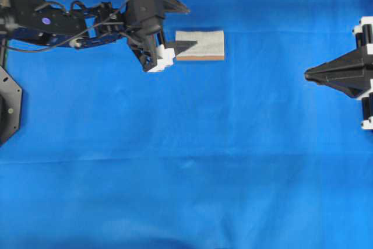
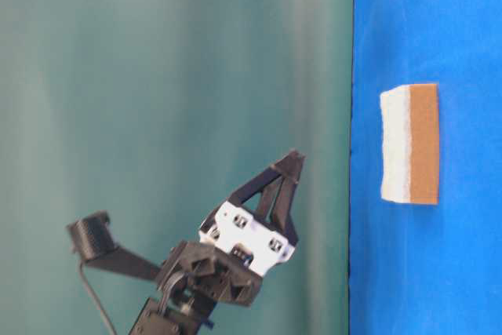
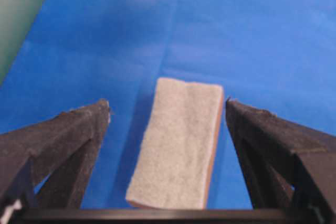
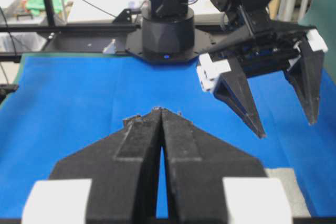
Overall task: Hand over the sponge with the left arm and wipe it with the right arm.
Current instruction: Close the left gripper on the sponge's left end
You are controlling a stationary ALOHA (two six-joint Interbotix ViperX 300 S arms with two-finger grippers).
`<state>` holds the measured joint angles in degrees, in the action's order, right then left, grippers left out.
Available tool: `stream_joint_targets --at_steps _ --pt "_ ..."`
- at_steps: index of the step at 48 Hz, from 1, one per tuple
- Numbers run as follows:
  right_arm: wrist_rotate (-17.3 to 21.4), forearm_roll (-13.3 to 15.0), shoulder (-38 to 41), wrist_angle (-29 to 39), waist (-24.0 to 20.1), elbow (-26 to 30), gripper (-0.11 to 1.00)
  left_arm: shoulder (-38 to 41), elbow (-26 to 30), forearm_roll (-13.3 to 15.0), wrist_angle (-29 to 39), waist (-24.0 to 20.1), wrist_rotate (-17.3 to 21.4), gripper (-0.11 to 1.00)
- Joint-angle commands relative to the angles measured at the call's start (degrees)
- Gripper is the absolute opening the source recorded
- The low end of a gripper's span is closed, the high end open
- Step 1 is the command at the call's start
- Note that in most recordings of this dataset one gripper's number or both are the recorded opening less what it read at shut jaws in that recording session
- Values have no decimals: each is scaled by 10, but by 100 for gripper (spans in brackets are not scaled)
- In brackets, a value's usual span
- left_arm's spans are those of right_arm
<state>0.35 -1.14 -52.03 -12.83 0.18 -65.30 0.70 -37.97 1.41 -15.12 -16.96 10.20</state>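
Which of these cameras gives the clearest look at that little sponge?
The left wrist view: the sponge fills the middle, its speckled grey top sharp, between the open left pincer's fingers. The overhead view shows it small, partly under a finger. The table-level view shows its white and brown layers. The right wrist view catches only a corner.

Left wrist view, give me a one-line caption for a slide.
Open left gripper straddling the sponge, which lies flat on the blue cloth, not yet gripped.
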Motion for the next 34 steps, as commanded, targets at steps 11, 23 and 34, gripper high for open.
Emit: stream_joint_targets --at_steps 11,23,34 --pt "1 -2 3 -2 1 12 0 3 15 0 25 -13 5 94" --pt "1 -2 4 -2 1 11 0 43 10 0 18 -13 5 94" --pt "1 -2 7 -1 1 11 0 92 12 -1 0 -11 5 94"
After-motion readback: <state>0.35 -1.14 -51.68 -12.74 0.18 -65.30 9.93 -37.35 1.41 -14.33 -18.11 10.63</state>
